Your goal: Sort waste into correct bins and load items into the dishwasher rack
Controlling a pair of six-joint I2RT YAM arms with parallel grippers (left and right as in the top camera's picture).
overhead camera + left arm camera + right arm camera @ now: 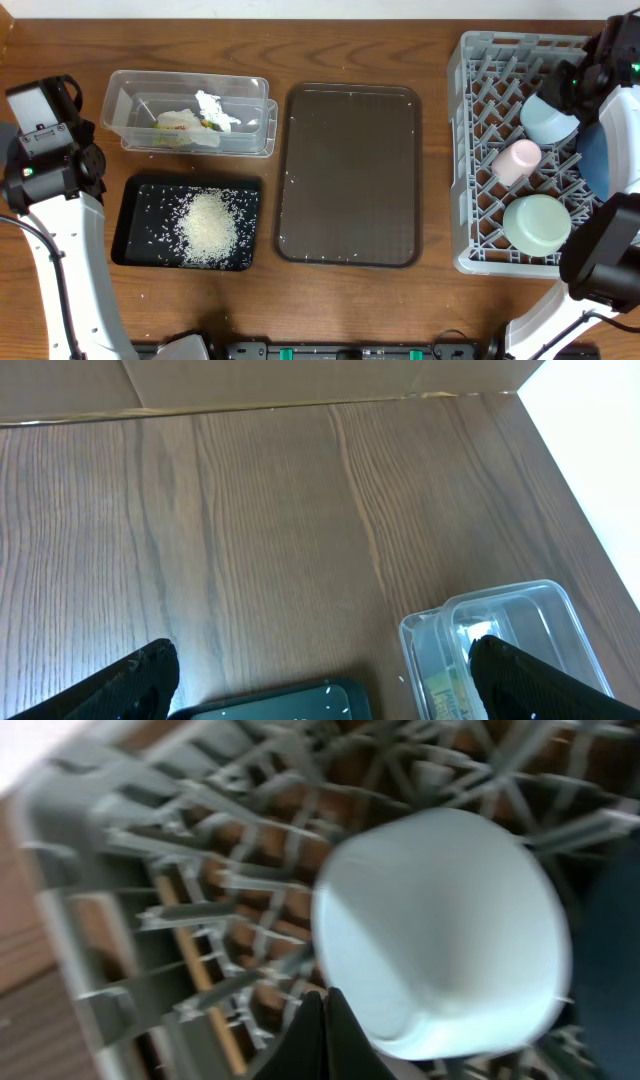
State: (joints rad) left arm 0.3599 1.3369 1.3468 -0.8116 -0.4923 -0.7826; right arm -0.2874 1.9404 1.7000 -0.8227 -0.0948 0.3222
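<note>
Right gripper jaws together, left gripper jaws apart; a forward nudge could topple the pale-blue bowl just ahead.

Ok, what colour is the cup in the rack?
The cup is pink, clearest overhead.

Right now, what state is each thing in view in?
clear tub, holds tissue and wrapper
black tray, holds rice heap
brown serving tray, lying flat
dishwasher rack, loaded
pale-blue bowl, tilted in rack
pink cup, on its side
mint-green bowl, in rack, orientation unclear
blue plate, on edge
left gripper, open, holding nothing
right gripper, shut at pale-blue bowl's rim
</note>
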